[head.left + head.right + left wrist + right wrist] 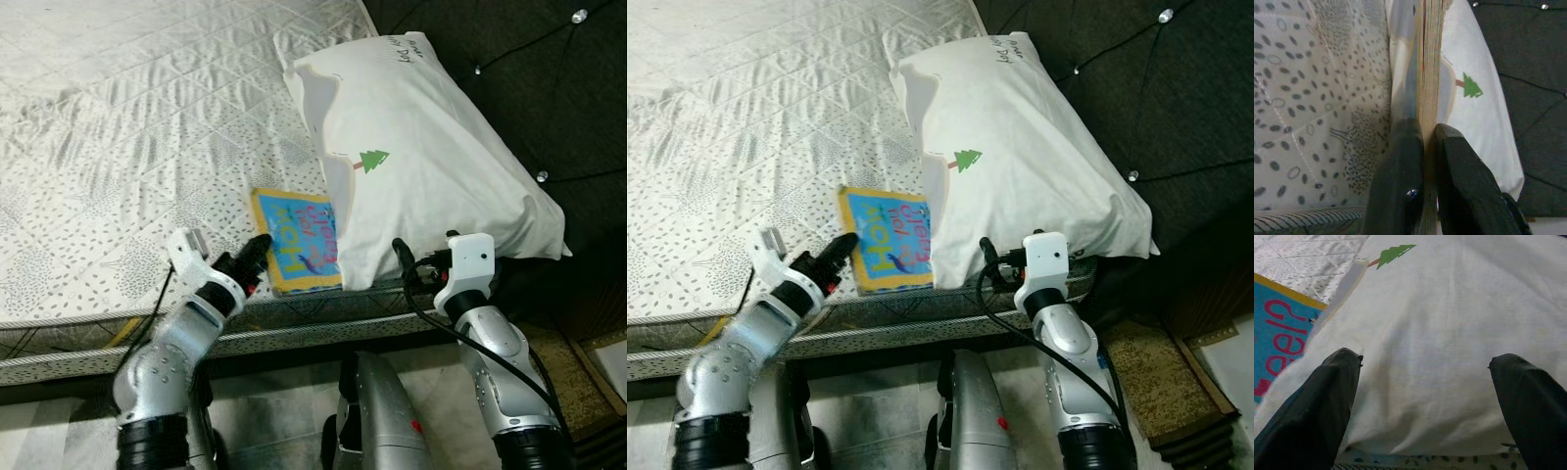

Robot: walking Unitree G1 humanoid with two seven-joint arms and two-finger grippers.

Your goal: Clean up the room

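A blue book with a yellow border (pixel 299 253) lies at the near edge of the bed, its right part tucked under a white pillow (pixel 421 147) printed with a small green tree. My left gripper (pixel 259 251) is shut on the book's near left edge; the left wrist view shows both black fingers (pixel 1400 176) pinching the book (pixel 1429 73) edge-on. My right gripper (pixel 1430 401) is open, its fingers (pixel 1317 411) spread just short of the pillow (pixel 1440 333) at its near end, close to the bed's edge.
The mattress (pixel 127 127) with a quilted, speckled white cover stretches away to the left and far side. A dark tufted headboard (pixel 509 88) stands to the right behind the pillow. Tiled floor (pixel 284 411) lies below the bed edge, around my body.
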